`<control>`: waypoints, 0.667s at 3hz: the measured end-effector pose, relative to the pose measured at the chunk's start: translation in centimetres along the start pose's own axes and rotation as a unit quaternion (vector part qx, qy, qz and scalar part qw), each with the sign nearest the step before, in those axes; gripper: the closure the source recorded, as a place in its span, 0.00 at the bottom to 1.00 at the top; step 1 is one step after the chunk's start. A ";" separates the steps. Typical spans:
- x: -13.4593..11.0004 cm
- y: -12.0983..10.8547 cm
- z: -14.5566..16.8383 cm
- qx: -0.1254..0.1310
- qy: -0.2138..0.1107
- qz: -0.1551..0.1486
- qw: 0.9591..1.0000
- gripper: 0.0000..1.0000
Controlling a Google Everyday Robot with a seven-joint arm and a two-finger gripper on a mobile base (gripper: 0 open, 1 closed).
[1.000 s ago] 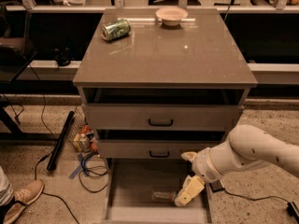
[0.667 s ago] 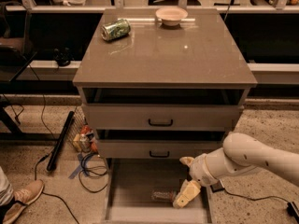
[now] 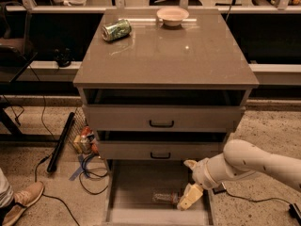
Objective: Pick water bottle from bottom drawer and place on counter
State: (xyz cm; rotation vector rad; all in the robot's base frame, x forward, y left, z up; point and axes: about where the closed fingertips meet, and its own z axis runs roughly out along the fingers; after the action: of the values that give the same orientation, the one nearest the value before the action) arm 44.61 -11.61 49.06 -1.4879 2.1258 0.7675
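The gripper hangs over the drawer, spread wide and holding nothing. The bottle lies at its 8 o'clock, beside the lower finger.

No readable text anywhere here. The crushed green can on the table shows printing, but not one word or brand can be made out. The water bottle lying in the bottom drawer carries a label, and it too cannot be read. The gripper hangs low over the drawer's right side, fingers spread, with no lettering to report.
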 end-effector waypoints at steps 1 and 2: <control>4.2 -3.5 2.0 0.019 0.013 -0.008 1.000 0.00; 9.2 -7.1 5.9 0.018 0.011 0.008 1.000 0.00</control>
State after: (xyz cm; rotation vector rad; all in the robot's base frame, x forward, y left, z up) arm 48.50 -16.14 37.48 -1.4686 2.1582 0.7194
